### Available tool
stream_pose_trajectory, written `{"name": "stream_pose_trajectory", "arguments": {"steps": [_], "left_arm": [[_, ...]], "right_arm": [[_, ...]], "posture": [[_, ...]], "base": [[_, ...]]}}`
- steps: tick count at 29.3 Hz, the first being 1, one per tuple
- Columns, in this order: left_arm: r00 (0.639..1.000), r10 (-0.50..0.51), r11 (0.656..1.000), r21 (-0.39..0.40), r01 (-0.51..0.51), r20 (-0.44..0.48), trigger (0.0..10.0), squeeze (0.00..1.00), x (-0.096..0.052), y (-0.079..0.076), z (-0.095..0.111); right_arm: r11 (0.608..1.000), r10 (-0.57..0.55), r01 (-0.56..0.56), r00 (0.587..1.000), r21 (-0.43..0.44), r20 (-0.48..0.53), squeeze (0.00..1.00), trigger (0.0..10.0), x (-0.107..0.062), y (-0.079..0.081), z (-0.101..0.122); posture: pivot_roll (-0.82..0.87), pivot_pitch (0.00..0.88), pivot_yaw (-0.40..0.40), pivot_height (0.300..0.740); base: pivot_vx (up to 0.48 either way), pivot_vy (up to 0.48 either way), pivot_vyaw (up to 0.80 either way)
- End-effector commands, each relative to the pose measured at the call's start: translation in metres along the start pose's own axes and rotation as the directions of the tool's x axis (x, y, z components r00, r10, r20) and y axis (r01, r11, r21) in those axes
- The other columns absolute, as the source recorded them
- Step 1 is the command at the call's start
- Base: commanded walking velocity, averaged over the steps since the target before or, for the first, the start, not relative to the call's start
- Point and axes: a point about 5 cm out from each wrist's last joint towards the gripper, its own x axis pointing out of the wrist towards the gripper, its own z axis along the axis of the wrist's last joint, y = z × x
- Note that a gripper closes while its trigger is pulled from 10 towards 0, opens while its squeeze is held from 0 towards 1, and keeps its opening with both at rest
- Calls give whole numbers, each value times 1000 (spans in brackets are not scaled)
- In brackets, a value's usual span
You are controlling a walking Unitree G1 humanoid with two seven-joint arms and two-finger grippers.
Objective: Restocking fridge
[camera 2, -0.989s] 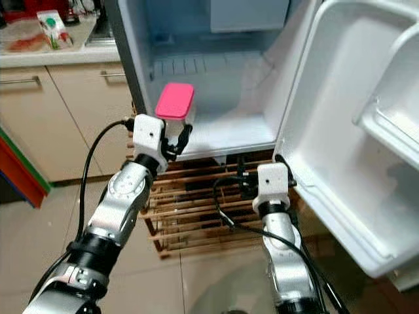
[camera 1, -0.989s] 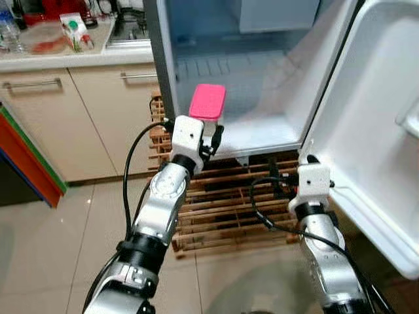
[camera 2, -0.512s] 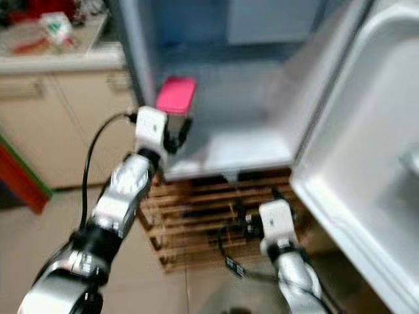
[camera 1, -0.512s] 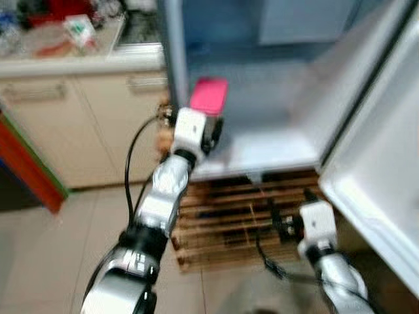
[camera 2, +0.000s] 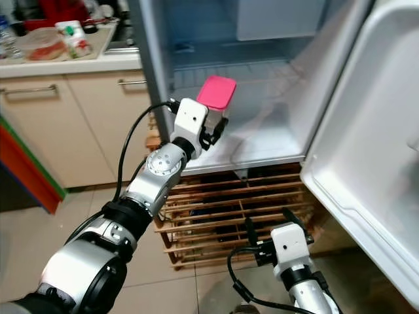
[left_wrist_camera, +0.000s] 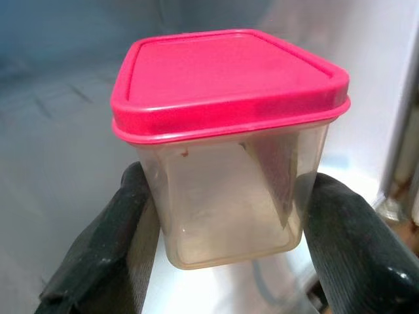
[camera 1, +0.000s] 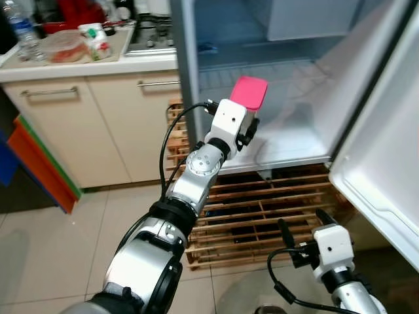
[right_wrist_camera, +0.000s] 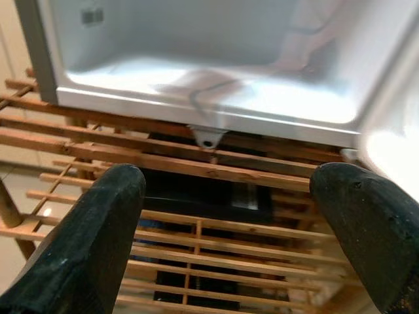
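Right gripper (right_wrist_camera: pixel 222 229): held low before the wooden rack (camera 1: pixel 255 209), fingers spread wide, nothing grasped.
Left gripper (left_wrist_camera: pixel 226 216): fingers clamped on the container's sides.
Container (left_wrist_camera: pixel 229 150): clear tub, pink lid, raised inside the open fridge (camera 1: pixel 288 124) over its floor.

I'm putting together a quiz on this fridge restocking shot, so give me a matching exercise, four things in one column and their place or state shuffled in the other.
Things:
1. pink-lidded container
2. right gripper
3. fridge door
4. wooden rack

States:
A. swung open, on the robot's right
B. open, low before the rack
C. under the fridge
D. clamped in the left gripper, at the fridge opening

Pairs: 1-D, 2-B, 3-A, 4-C
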Motion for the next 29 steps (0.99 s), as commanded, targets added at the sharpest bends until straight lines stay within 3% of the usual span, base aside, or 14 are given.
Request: {"name": "stream_pose_trajectory", "arguments": {"steps": [1, 9, 14, 16, 19, 23, 29], "left_arm": [[1000, -29, 999, -40, 29, 9, 10000, 0, 10, -27, 12], [998, 56, 997, -57, -57, -20, 10000, 0, 17, -37, 16], [996, 90, 995, -44, -90, -1, 10000, 0, 19, -34, 21], [991, 132, 990, -50, -133, -23, 10000, 0, 18, -25, 18], [983, 177, 982, -57, -179, -44, 10000, 0, 17, -17, 14], [948, 303, 947, -82, -311, -96, 10000, 0, 13, 4, 6], [924, 364, 927, -55, -372, -117, 10000, 0, 10, 12, 1]], "right_arm": [[1000, -2, 2, 1000, -3, 32, 0, 10000, 0, -3, 13], [1000, 6, -5, 999, -3, 43, 0, 10000, -34, 1, 37], [999, 36, -37, 999, 28, 32, 0, 10000, -52, 7, 49], [999, 27, -29, 998, 35, 48, 0, 10000, -58, 2, 58], [999, 28, -31, 997, 37, 69, 0, 10000, -60, -1, 68], [998, 70, -68, 985, -16, 157, 0, 10000, -46, -6, 89], [992, 125, -124, 976, -19, 177, 0, 10000, -35, -8, 94]], "posture": [[-255, 79, 91, 740], [-358, 173, 78, 740], [-389, 209, 67, 740], [-412, 236, 64, 740], [-427, 246, 62, 740], [-450, 265, 67, 740], [-440, 273, 64, 740]], "base": [[0, 0, 0], [0, 0, 0], [0, 0, 0], [0, 0, 0], [0, 0, 0], [0, 0, 0], [0, 0, 0]]}}
